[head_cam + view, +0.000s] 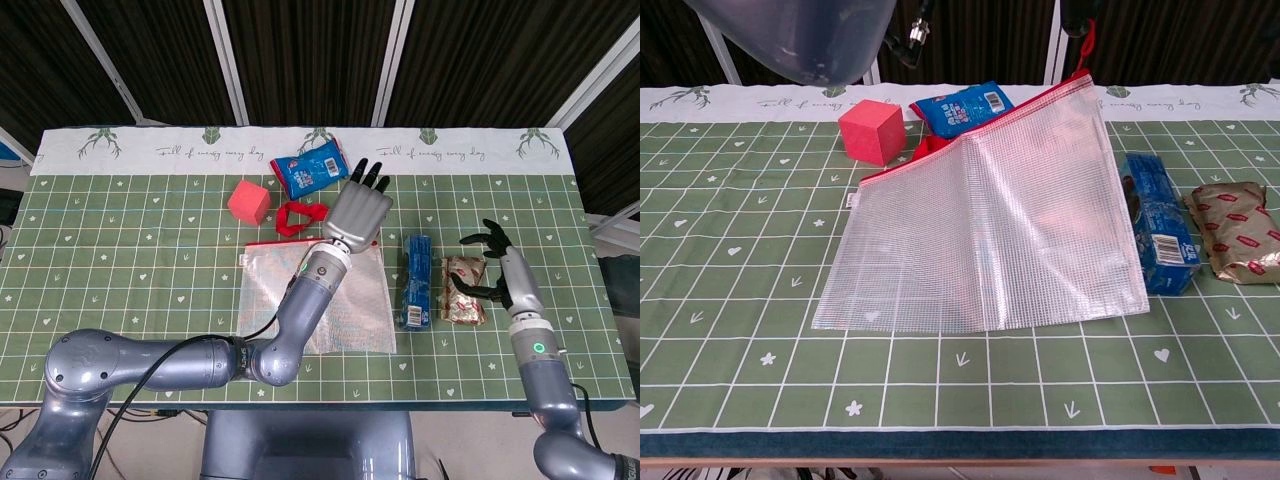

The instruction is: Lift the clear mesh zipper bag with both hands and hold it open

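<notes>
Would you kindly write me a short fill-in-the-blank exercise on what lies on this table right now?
1. The zipper edge of the clear mesh zipper bag is coloured ____.
2. The left hand lifts the bag by one ____, while the rest stays on the table.
3. The red cube stands beside a snack pack coloured ____.
4. The right hand hovers over the ____ packet.

Missing words: red; corner; blue; gold

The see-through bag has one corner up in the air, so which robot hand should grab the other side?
Probably the right hand. The left hand already holds the clear mesh zipper bag up by its red-zipper corner. The right hand is open and empty, above the gold snack pack, apart from the bag.
</notes>
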You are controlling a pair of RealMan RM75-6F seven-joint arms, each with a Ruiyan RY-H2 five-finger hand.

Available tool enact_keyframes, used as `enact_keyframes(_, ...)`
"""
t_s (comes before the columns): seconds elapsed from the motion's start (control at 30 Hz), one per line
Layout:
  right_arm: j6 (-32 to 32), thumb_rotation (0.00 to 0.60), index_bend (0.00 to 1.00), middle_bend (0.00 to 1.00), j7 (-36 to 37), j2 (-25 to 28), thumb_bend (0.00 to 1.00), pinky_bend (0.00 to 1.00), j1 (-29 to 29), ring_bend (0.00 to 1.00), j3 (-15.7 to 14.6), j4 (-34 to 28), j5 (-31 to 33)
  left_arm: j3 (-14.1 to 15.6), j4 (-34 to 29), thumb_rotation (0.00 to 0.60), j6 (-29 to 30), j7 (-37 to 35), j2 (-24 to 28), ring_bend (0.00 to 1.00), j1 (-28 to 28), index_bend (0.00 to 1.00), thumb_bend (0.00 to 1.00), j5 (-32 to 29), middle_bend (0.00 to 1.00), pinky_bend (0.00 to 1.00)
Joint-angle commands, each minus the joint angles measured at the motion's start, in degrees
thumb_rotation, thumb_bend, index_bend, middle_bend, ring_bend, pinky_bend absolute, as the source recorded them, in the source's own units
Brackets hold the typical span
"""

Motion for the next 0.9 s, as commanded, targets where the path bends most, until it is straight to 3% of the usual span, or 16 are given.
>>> enact_keyframes(0.03,0.2,0.600,0.36,0.09,-4.4,-3.8,0.36,0.23,8.0,0.00,4.1,-1.3,10.8,0.1,-0.8,0.600,0.4,-0.3,0.6,0.00,-0.4,0.62,0.48,-0.5,0.20,0.00)
enact_keyframes(0.4,5.6,0.600,0.39,0.10,-8.8,-11.2,0.38,0.23,18.0,0.00,6.5,0.4,24.1,0.8,-2.7,0.600,1.5,-1.5,2.4,0.00,-1.8,0.62,0.48,-2.1,0.20,0.00)
enact_keyframes(0.9,8.8,0.600,0.48,0.13,-10.2,-15.9,0.43,0.23,22.1,0.00,7.9,4.4,30.1,2.6,-3.8,0.600,2.2,-4.2,4.3,0.00,-3.5,0.62,0.48,-3.8,0.20,0.00)
